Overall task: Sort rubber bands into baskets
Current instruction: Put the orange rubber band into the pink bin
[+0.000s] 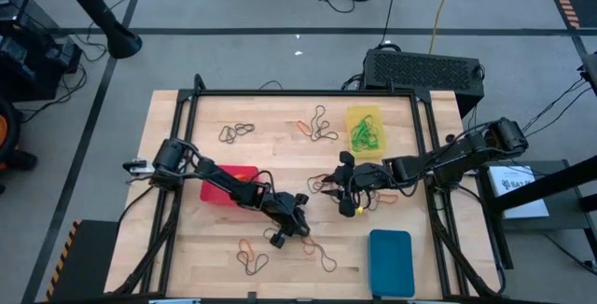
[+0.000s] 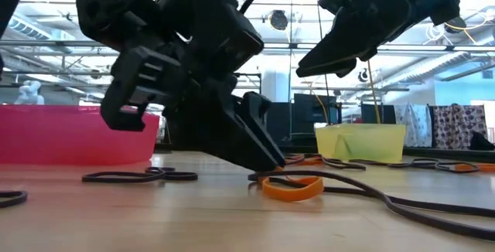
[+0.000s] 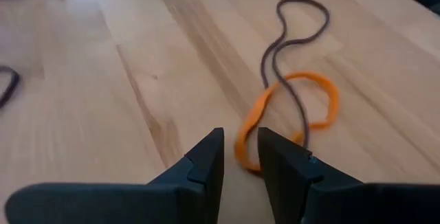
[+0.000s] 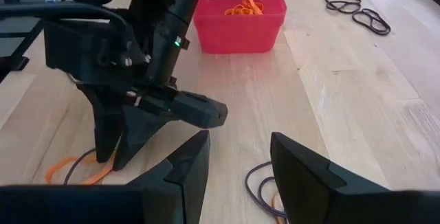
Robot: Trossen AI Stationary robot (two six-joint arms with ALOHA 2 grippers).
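An orange rubber band [image 3: 335, 100] lies flat on the wood, crossed by a dark band [image 3: 302, 1]. My left gripper [image 3: 240, 157] is open by a narrow gap and low at the tabletop [image 2: 267, 163], its fingertips on either side of the orange band's near end. My right gripper [image 4: 237, 159] hangs open above the table [image 1: 345, 187], over dark bands [image 4: 258, 183]. The red basket [image 1: 229, 185] holds orange bands [image 4: 244, 5]. The yellow basket [image 1: 366, 129] holds green ones. The blue basket [image 1: 390, 262] stands at the near right. My left gripper comes slanting down from the table's left, and its fingertips [image 3: 206, 155] are at the tabletop on either side of the orange band's near end [image 3: 242, 148]. I cannot tell whether they touch the band. The band lies flat on the wood.
Loose bands lie scattered: dark ones at the far left [image 1: 235, 132], orange and dark at the far middle [image 1: 317, 127], more near the front edge [image 1: 252, 257]. A black frame [image 1: 308, 93] borders the table. The two grippers stand close together mid-table.
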